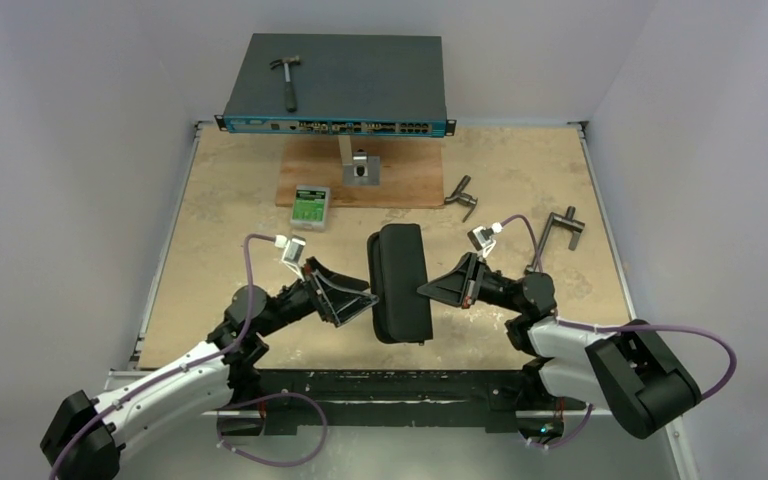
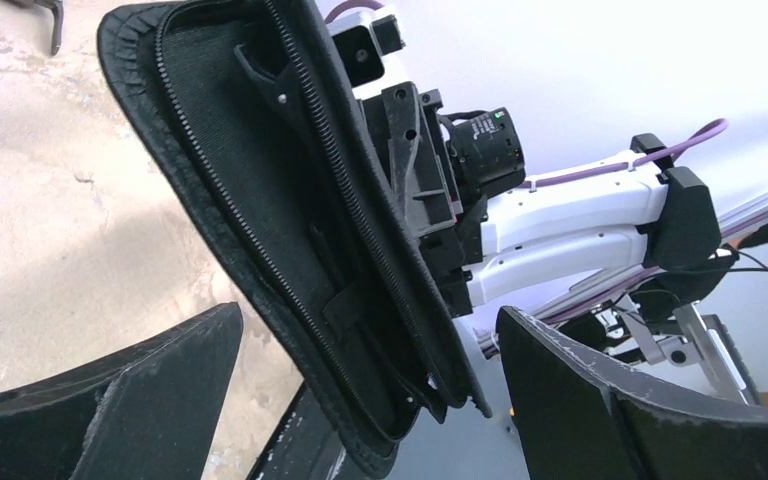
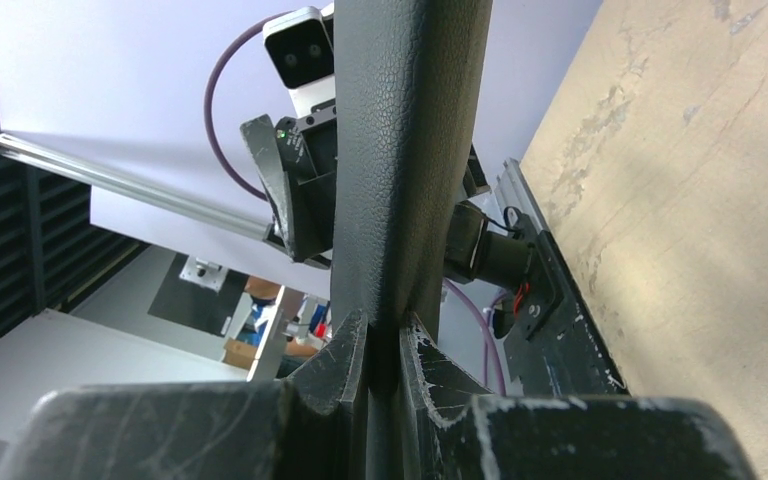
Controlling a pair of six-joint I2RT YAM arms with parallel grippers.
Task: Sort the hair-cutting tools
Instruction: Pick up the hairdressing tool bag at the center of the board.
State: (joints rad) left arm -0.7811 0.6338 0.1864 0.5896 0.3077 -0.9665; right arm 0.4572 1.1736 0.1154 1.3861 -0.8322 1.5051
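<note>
Top external puts your left gripper (image 1: pixel 359 306) just left of the black zip case (image 1: pixel 400 285), with its jaws spread wide and nothing between them. The case is held on edge in the air above the middle of the bench (image 1: pixel 240 220), its long axis running from the near side toward the far side. To the case's right, your right gripper (image 1: pixel 426 290) is pressed together on the case's edge; the right wrist view shows both fingers (image 3: pixel 345 350) pinching the black cover and holding it up.

The left wrist view shows the unzipped side facing the left gripper, the zip teeth (image 2: pixel 260 250) curving around an open pocket. A slim black piece (image 2: pixel 278 95) sits tucked in there; you cannot tell whether it is a clip, the comb or a scissor handle. No scissors, comb or clips lie loose around the case, so the tools are most likely inside it. The left arm is the free one and faces the opening, so the reach probably goes rightward into the pocket.

Behind the case and to its left lies a small green-labelled box (image 1: pixel 311 205); its print is too small to read.
</note>
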